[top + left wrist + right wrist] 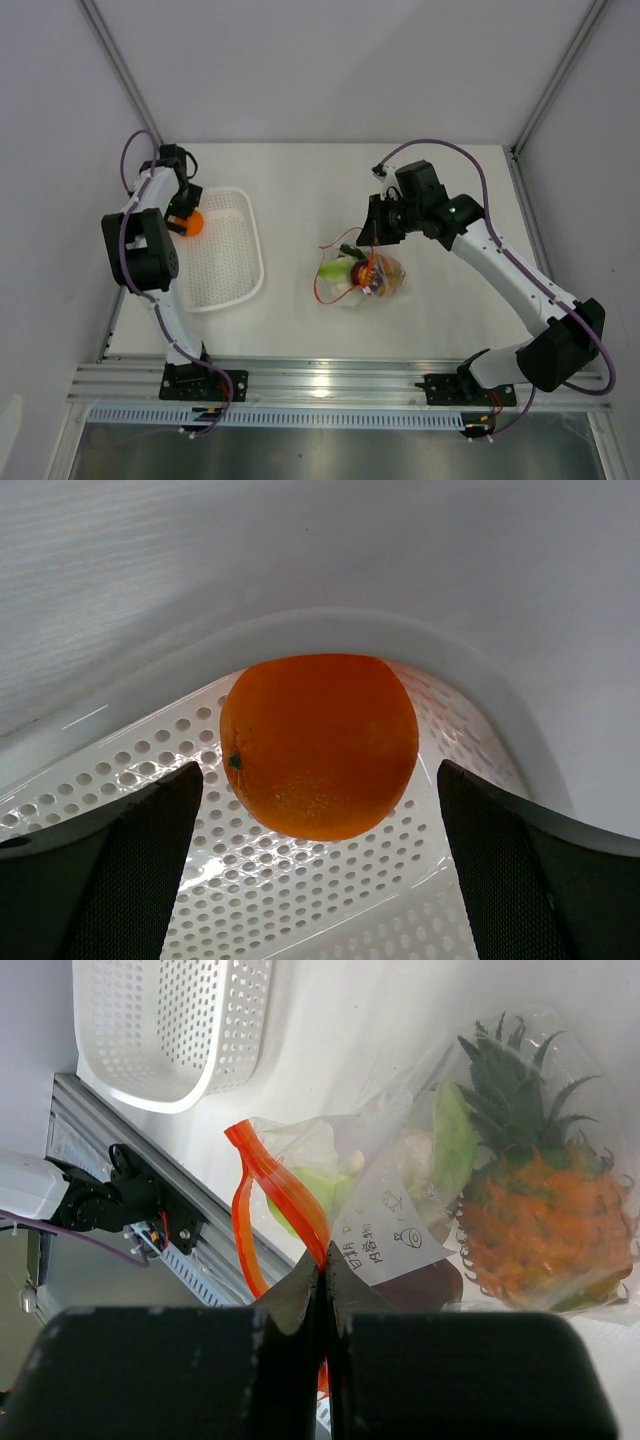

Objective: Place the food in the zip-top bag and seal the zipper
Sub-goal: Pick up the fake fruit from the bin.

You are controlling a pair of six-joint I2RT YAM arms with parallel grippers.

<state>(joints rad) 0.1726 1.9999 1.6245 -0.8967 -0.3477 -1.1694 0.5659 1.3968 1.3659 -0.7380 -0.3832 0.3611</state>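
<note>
The clear zip-top bag (372,280) lies mid-table and holds the orange pineapple (545,1230), the pale green leafy vegetable (452,1145) and a dark red-purple piece (415,1290). Its red-orange zipper (275,1185) gapes open in a loop. My right gripper (325,1270) is shut on the zipper strip at the bag's mouth and shows in the top view (372,243). The round orange fruit (320,742) sits in the far corner of the white mesh basket (300,900). My left gripper (320,870) is open, a finger on each side of the orange, not touching it.
The white mesh basket (225,255) stands at the left of the table, near the left wall. The aluminium rail (330,380) with both arm bases runs along the near edge. Grey walls close the back and sides.
</note>
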